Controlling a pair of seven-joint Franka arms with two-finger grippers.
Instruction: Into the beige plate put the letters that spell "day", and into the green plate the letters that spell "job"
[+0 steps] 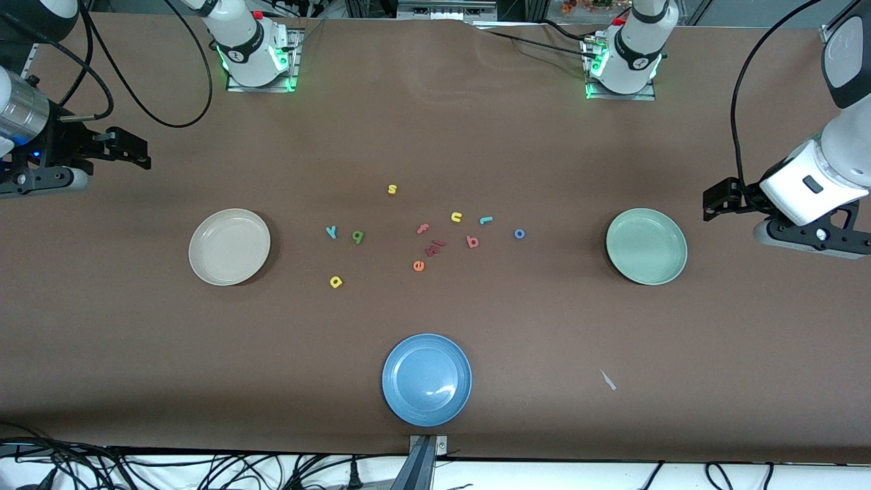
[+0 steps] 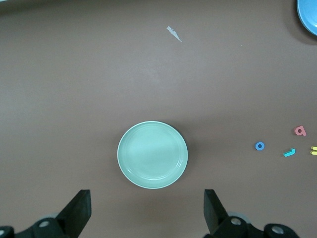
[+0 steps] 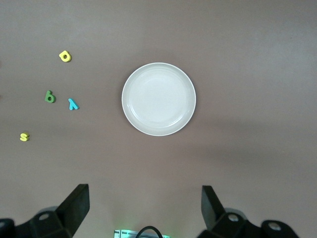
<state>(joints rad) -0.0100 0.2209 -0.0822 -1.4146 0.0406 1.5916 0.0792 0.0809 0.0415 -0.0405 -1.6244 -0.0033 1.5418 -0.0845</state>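
The beige plate (image 1: pixel 230 246) (image 3: pixel 158 98) lies empty toward the right arm's end of the table, the green plate (image 1: pixel 646 246) (image 2: pixel 152 154) empty toward the left arm's end. Between them lie the yellow "d" (image 1: pixel 335 281) (image 3: pixel 65 56), green "b" (image 1: pixel 358 237) (image 3: pixel 49 96), teal "y" (image 1: pixel 331 232) (image 3: pixel 73 103), teal "j" (image 1: pixel 486 220) (image 2: pixel 289 152), blue "o" (image 1: pixel 519 233) (image 2: pixel 259 146) and coral "a" (image 1: pixel 472 241) (image 2: pixel 299 131). My left gripper (image 1: pixel 721 199) (image 2: pixel 147 213) hangs open and empty beside the green plate. My right gripper (image 1: pixel 133 150) (image 3: pixel 145 210) hangs open and empty beside the beige plate.
A blue plate (image 1: pixel 426 379) sits near the table's front edge. Other letters lie among the task's own: a yellow "s" (image 1: pixel 392 189), yellow "n" (image 1: pixel 456 217), coral "f" (image 1: pixel 423 229), orange "e" (image 1: pixel 418 265). A white scrap (image 1: pixel 607 380) lies near the front.
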